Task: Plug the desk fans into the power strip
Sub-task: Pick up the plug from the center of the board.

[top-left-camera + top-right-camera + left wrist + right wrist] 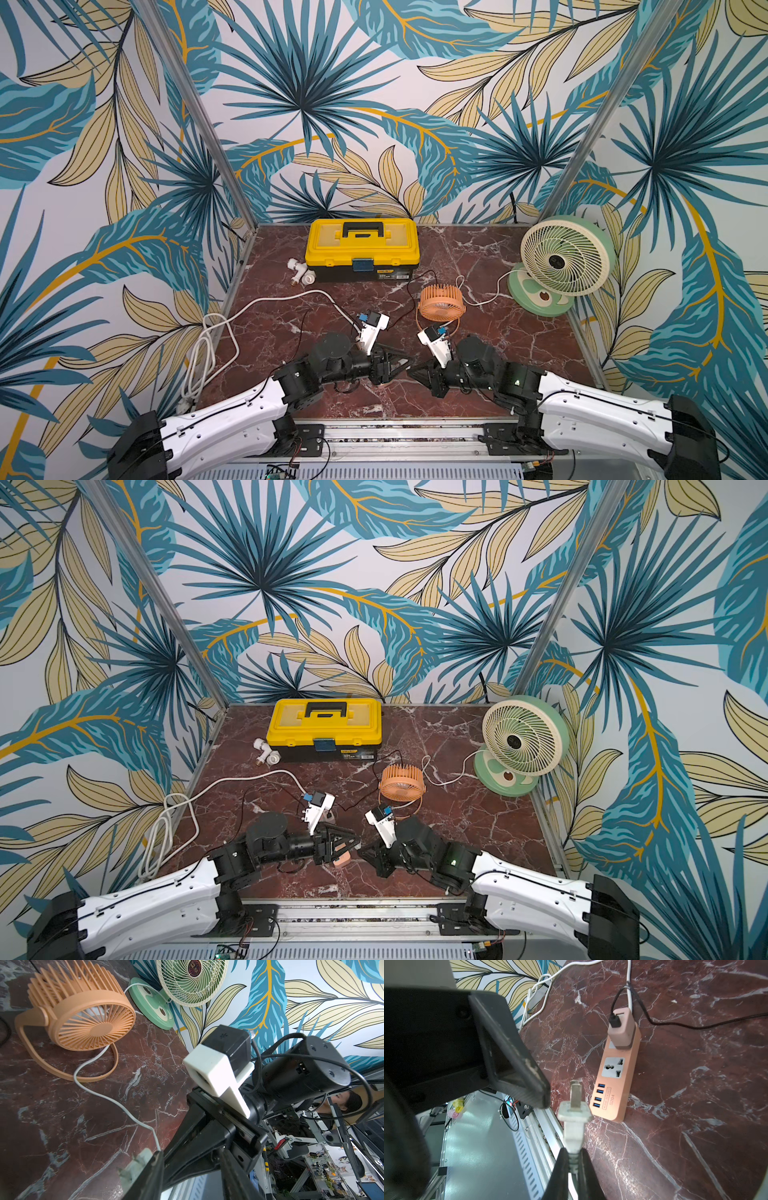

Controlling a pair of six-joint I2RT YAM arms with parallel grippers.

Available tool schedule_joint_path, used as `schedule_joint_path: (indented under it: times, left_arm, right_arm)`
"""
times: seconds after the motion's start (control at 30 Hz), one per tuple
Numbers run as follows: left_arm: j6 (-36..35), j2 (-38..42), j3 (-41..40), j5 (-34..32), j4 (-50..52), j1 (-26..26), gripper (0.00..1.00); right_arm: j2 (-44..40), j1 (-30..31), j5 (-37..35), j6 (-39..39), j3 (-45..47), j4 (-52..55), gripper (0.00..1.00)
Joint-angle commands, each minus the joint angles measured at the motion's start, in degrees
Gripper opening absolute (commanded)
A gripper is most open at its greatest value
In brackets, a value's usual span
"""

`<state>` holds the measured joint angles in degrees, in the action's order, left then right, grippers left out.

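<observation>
Okay, right pincer [573,1152] pinches stiff, light plug [574,1113] at its neck; strip [616,1088] just ahead probably slides, so pin its end.

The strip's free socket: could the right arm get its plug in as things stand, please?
Probably yes: the right gripper holds the plug beside the strip, whose free socket lies bare, nothing between; the prongs may need turning toward it.
</observation>
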<state>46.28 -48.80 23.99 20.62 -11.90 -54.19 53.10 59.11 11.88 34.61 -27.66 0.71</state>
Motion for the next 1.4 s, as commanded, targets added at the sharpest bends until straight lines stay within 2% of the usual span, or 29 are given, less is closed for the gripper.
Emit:
schedule_joint_path:
  times: [0.0,0.13,0.3,0.47,0.73,0.93,1.17,1.37]
  left_arm:
    - [-1.11,2.35,-1.94,-1.9,2.0,-0.15,0.49]
    - [-1.29,4.72,-2.9,-4.07,4.09,-0.17,0.53]
    - [-1.75,4.03,-2.81,-4.33,5.83,-0.12,0.57]
    - [-1.77,2.31,-3.38,-3.22,5.21,-0.13,0.57]
    - [-1.11,3.91,-5.96,-2.27,1.53,-0.12,0.57]
    - [-0.6,3.93,-7.09,-1.97,-0.66,-0.12,0.43]
    - [0.46,3.44,-7.39,-3.12,-2.24,-0.12,0.33]
    - [1.02,3.72,-8.02,-5.24,-2.96,-0.12,0.16]
  right_arm:
    - [0.01,-0.23,2.45,-1.17,-1.17,-2.51,0.0]
    - [0.13,-0.27,3.8,-1.3,-1.17,-2.22,0.0]
    - [0.94,-0.27,5.33,-1.06,-1.25,-3.12,0.0]
    - [0.88,-0.34,6.84,-1.33,-1.52,-3.72,0.0]
    - [1.76,-0.27,7.95,-1.62,-1.87,-3.78,0.0]
    - [2.8,-0.21,8.03,-1.69,-2.21,-4.41,0.0]
    - [3.26,-0.25,6.92,-1.5,-2.31,-4.72,0.0]
    - [2.91,-0.4,4.56,-1.33,-2.78,-3.51,0.03]
